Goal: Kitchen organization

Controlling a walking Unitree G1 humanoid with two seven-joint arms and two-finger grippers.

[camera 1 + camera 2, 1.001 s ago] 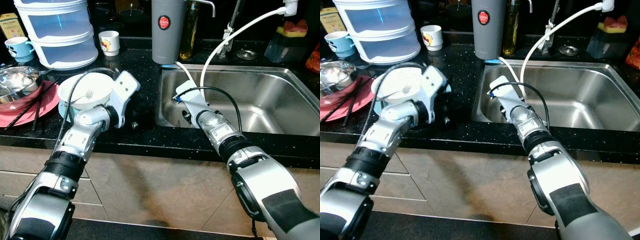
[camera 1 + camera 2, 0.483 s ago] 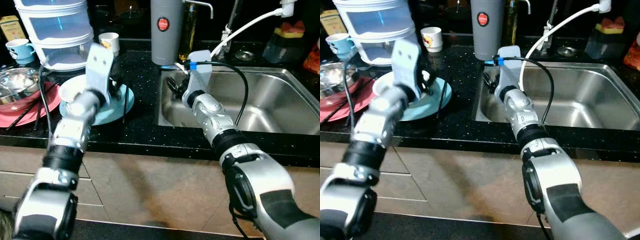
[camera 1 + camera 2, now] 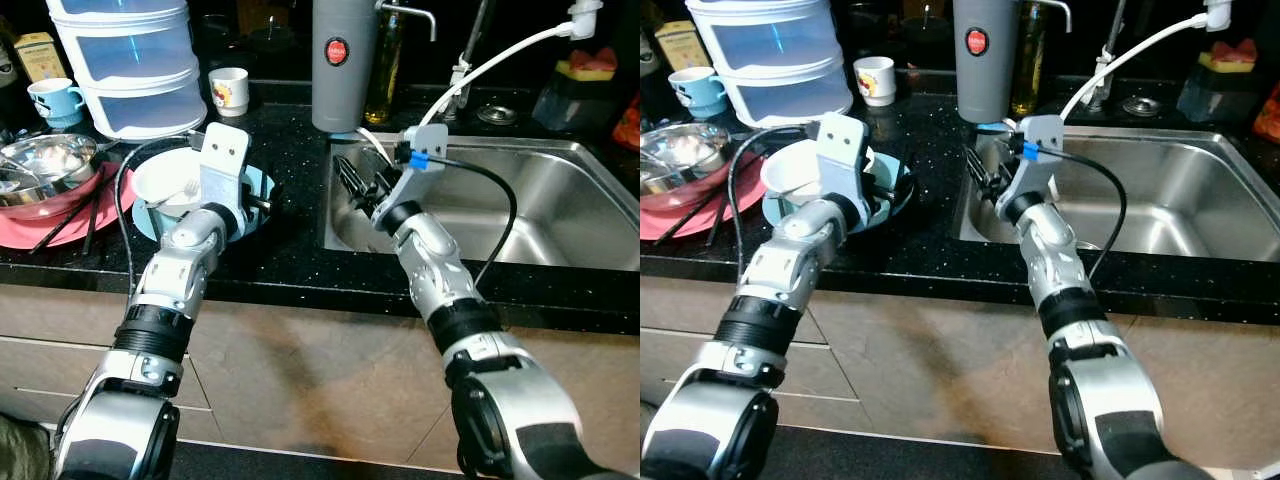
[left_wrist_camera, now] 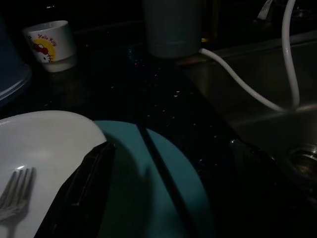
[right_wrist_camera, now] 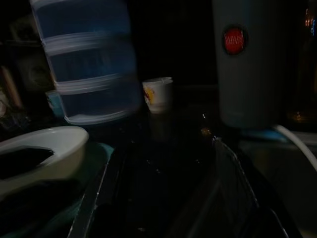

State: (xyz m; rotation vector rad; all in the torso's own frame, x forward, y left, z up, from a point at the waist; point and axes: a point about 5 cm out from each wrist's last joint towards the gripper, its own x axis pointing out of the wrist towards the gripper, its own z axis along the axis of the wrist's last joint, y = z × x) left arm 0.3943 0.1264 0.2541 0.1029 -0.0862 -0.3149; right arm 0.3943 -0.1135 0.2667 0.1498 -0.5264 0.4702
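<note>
On the black counter, left of the steel sink, a white bowl w/ a fork inside is seen resting on a teal plate. The left gripper is held over that plate, just beside the bowl's rim; its fingers are spread apart, one black finger seen at the bowl edge in the left wrist view, the other across the plate. A dark thin stick is laid across the plate between them. Nothing is held.

The right gripper is raised at the sink's left edge, near the grey thermos w/ red badge; its fingers are parted and empty.

Compared w/ a second ago: the left arm had been lying low across the plate, hiding most of it; it was swung upright half a sec. ago and is now settled w/ the wrist above the plate. The right gripper had been down inside the sink basin; it has been lifted to the rim. The view itself has shifted a bit.

Further left, a red plate w/ a steel bowl is seen; behind it a stacked plastic container, a blue mug & a small white cup. A white hose is draped into the sink.
</note>
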